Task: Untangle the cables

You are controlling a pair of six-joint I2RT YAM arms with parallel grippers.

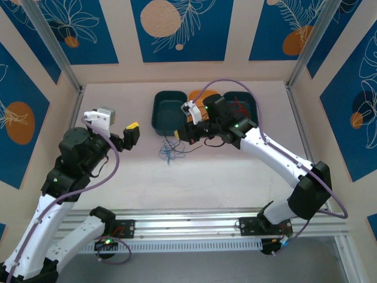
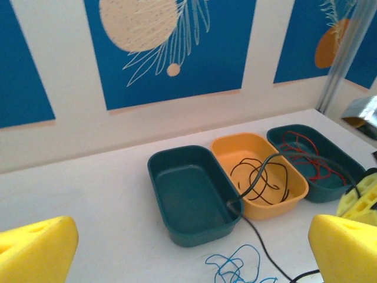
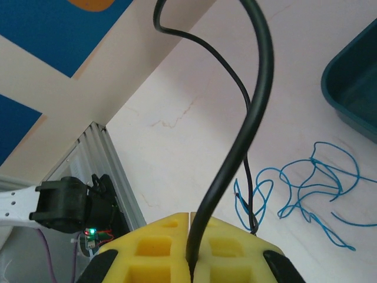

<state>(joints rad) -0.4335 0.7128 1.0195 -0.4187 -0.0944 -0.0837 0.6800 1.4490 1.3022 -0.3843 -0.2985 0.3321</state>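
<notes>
**Black cable in hand, blue one waiting**

My right claw (image 3: 189,236) is clamping shut on the black cable (image 3: 264,82), which is trailing down to the desk. The red cable (image 2: 306,156) is lying in the teal bin (image 2: 321,193), sorted by my reckoning. The blue cable (image 3: 311,160) is sprawling on the desk (image 1: 235,177) beside the empty bin (image 2: 194,200), waiting to be binned. My left claw (image 1: 131,134) is hanging wide open.

I see white arms (image 1: 277,154) with black joints (image 1: 76,144), purple cables (image 1: 336,200), yellow pincer pads (image 3: 153,247), and tiny green lights (image 1: 237,125), probably LEDs.
</notes>
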